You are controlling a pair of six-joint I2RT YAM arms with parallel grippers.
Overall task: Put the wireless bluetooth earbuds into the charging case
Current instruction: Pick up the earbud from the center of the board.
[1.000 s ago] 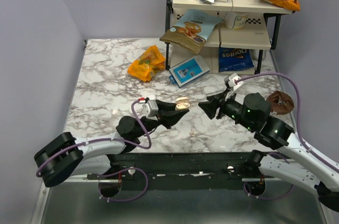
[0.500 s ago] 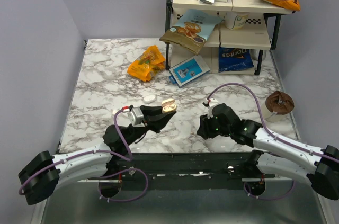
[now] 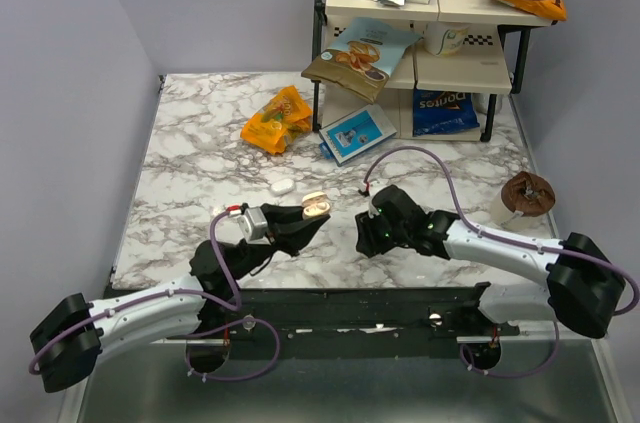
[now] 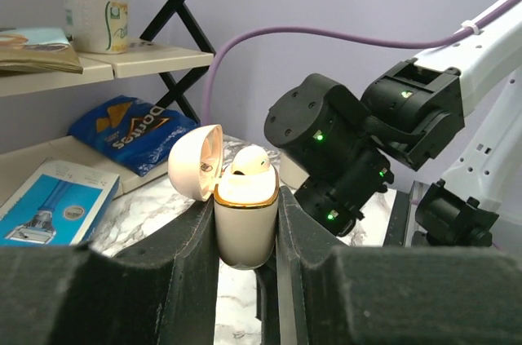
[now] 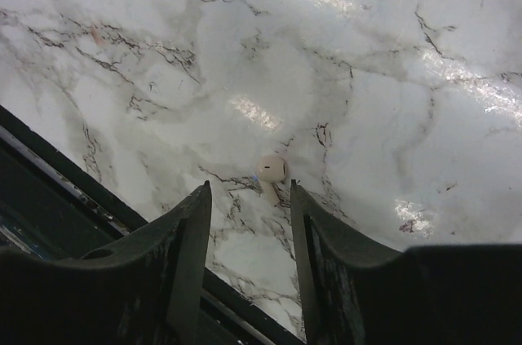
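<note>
My left gripper (image 3: pixel 308 219) is shut on the cream-beige charging case (image 3: pixel 316 205) and holds it upright above the table. In the left wrist view the case (image 4: pixel 245 227) sits between the fingers with its lid open to the left. One white earbud (image 4: pixel 247 161) sits in the case. My right gripper (image 3: pixel 365 239) is low over the table near the front edge. In the right wrist view it (image 5: pixel 249 190) is open, and a second white earbud (image 5: pixel 271 169) lies on the marble just beyond the fingertips, untouched.
A small white object (image 3: pixel 281 184) lies on the marble behind the left gripper. An orange snack bag (image 3: pixel 277 119) and a blue packet (image 3: pixel 357 131) lie farther back. A shelf rack (image 3: pixel 420 53) stands back right, and a pale round container with a brown top stands at the right.
My right arm has swung left and down toward the front edge, over the loose earbud. My left gripper has moved left and toward the front edge with the case, uncovering the small white object.
</note>
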